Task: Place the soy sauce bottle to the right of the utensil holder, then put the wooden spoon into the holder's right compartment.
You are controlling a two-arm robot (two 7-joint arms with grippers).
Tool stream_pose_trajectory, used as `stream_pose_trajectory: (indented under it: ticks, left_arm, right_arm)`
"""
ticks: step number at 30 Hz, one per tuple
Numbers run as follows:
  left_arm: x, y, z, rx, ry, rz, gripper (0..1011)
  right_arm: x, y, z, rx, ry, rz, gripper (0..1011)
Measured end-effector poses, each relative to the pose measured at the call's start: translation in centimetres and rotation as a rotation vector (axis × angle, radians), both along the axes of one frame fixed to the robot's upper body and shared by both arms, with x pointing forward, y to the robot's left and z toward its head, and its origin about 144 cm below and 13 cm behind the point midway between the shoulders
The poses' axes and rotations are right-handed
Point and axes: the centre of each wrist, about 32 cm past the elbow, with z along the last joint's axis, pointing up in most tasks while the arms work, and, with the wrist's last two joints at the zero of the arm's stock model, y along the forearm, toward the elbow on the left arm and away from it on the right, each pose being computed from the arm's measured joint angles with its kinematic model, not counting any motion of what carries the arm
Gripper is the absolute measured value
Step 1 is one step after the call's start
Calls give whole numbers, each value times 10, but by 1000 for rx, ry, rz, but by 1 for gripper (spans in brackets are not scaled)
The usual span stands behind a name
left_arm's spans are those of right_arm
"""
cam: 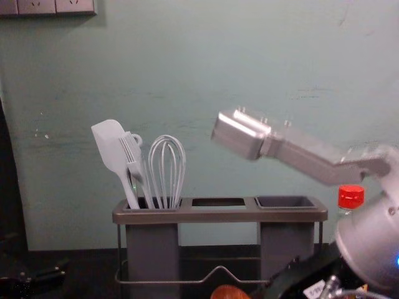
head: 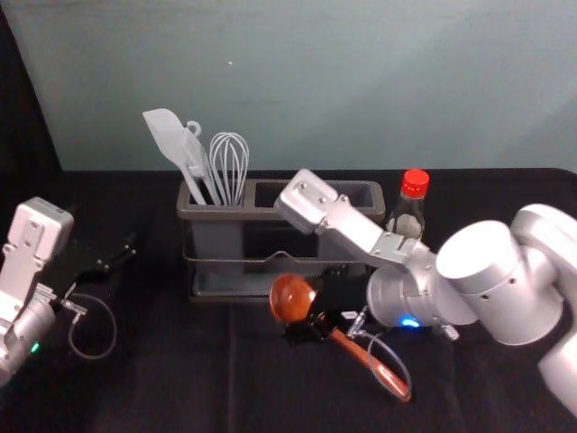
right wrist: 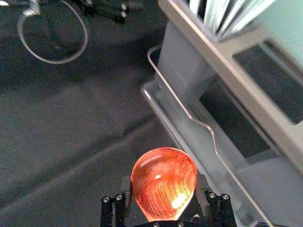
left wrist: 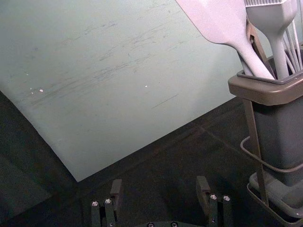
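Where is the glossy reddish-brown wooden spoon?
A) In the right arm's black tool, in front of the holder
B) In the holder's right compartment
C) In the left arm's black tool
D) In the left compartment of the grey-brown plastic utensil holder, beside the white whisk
A: the head view shows the spoon gripped by the right tool, in front of the holder.
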Motion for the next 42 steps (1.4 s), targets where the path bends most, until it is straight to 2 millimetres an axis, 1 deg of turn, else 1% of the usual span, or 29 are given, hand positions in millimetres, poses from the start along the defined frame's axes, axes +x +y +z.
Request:
stream_pose_trajectory:
  ticks: [5, 11, 19, 26, 31, 37, 42]
  left_arm:
    - [0, 0, 0, 0, 0, 0, 1012]
    - [0, 0, 0, 0, 0, 0, 1012]
    - [0, 0, 0, 0, 0, 0, 1011]
    - [0, 0, 0, 0, 0, 0, 1011]
    - [0, 0, 0, 0, 0, 0, 1011]
    - [0, 0, 0, 0, 0, 0, 1011]
    - [0, 0, 0, 0, 0, 0, 1011]
  right_arm:
    - [-15, -5, 15, 23, -69, 9, 831]
    - [-37, -15, 39, 85, -189, 16, 831]
    - [-52, -21, 54, 143, -278, 40, 831]
    - [-59, -27, 57, 196, -338, 50, 831]
    - [-64, -37, 61, 261, -393, 49, 831]
    - [-66, -48, 74, 348, -449, 59, 831]
    - [-63, -55, 84, 405, -487, 73, 831]
